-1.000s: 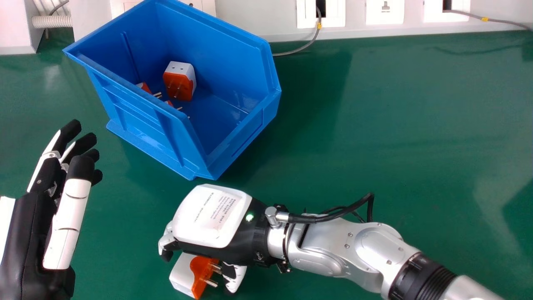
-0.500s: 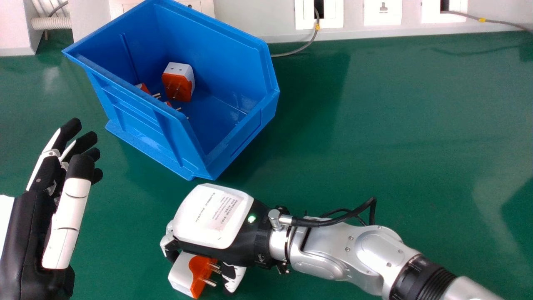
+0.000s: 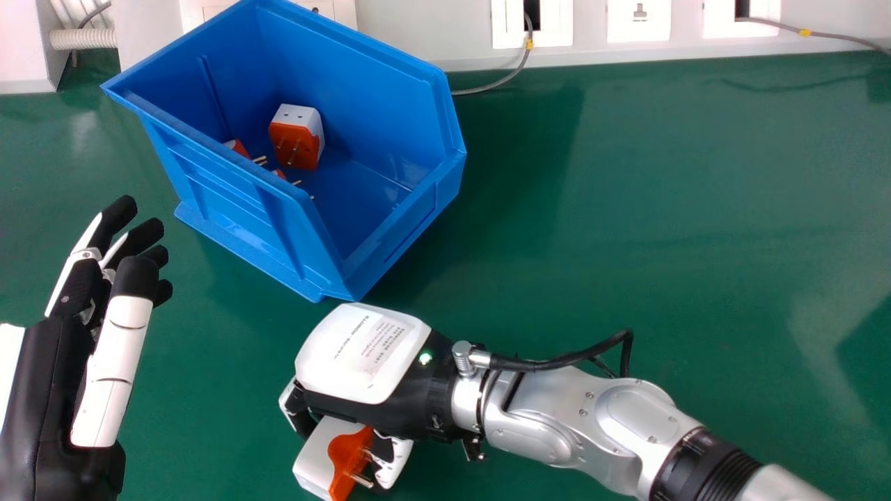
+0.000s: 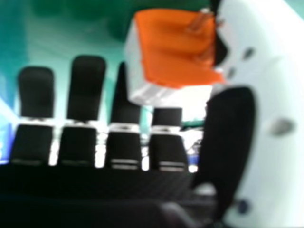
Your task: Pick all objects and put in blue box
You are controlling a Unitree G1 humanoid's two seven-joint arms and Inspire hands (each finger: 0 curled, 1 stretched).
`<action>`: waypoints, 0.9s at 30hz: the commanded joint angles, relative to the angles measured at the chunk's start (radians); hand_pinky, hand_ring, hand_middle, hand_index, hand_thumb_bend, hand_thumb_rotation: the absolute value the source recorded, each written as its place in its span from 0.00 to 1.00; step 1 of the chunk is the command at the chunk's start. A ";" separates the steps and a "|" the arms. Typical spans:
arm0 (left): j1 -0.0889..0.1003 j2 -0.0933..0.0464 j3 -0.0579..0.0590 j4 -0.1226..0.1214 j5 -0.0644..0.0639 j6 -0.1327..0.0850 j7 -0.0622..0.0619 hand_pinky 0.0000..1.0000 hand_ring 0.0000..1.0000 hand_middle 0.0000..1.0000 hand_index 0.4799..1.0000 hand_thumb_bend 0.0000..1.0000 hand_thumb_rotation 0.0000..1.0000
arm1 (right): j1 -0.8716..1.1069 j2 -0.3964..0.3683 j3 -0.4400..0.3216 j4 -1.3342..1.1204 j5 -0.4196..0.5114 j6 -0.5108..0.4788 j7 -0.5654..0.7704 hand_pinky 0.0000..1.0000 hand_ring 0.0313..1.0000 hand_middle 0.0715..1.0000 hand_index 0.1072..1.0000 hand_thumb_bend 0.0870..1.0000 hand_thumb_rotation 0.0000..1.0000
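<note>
In the head view my right hand [image 3: 362, 355] is low over the table at the bottom centre, its fingers curled round a white and orange plug adapter [image 3: 324, 456] with metal pins. The right hand view has the adapter [image 4: 175, 47] between the fingers and the thumb of my right hand [image 4: 225, 142]. The blue box [image 3: 237, 216] stands beyond it, holding an orange and white adapter [image 3: 296, 139] and parts of others by its near wall. My left hand [image 3: 111, 369] is at the left edge, fingers straight, holding nothing.
Green table surface [image 3: 661, 209] extends right of the box. Along the back runs a white panel with sockets [image 3: 638, 19] and a grey cable [image 3: 498, 83]. A ribbed white hose [image 3: 83, 38] shows at the back left.
My right hand's fingers have curled in further round the adapter, which has turned and shifted slightly right with the hand. The left hand has barely moved.
</note>
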 commanded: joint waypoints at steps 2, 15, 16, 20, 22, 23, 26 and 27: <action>0.002 0.004 0.006 -0.025 -0.002 -0.013 0.002 0.84 0.87 0.89 0.82 0.78 0.87 | -0.007 0.005 0.011 -0.013 -0.012 0.004 0.015 0.16 0.19 0.47 0.42 0.49 0.01; 0.000 0.005 0.009 -0.016 -0.003 -0.021 0.000 0.83 0.87 0.88 0.82 0.76 0.88 | -0.017 -0.002 0.013 -0.022 -0.013 -0.001 0.041 0.07 0.09 0.44 0.41 0.49 0.00; 0.000 0.006 0.009 -0.016 -0.005 -0.020 0.000 0.83 0.87 0.88 0.82 0.76 0.88 | -0.016 -0.004 0.012 -0.025 -0.014 -0.001 0.041 0.07 0.08 0.44 0.41 0.49 0.00; -0.003 0.006 0.008 -0.015 -0.003 -0.020 -0.001 0.83 0.87 0.88 0.82 0.75 0.88 | -0.017 -0.008 0.007 -0.029 -0.010 -0.006 0.035 0.06 0.07 0.44 0.41 0.49 0.00; -0.003 0.007 0.009 -0.015 -0.004 -0.020 -0.001 0.83 0.87 0.88 0.82 0.74 0.88 | -0.014 -0.010 0.003 -0.033 -0.007 -0.008 0.030 0.06 0.06 0.43 0.41 0.49 0.00; -0.003 0.007 0.010 -0.015 -0.006 -0.018 -0.001 0.83 0.87 0.88 0.82 0.74 0.88 | -0.012 -0.011 -0.001 -0.039 -0.002 -0.007 0.033 0.06 0.06 0.43 0.41 0.49 0.00; -0.003 0.011 0.020 -0.012 -0.015 -0.017 -0.004 0.83 0.87 0.88 0.82 0.74 0.88 | 0.010 -0.019 -0.018 -0.090 0.009 0.012 0.053 0.05 0.06 0.43 0.41 0.49 0.00; -0.005 0.012 0.023 -0.008 -0.017 -0.019 -0.005 0.83 0.87 0.88 0.82 0.74 0.88 | 0.017 -0.023 -0.024 -0.109 0.014 0.019 0.062 0.05 0.06 0.43 0.41 0.49 0.00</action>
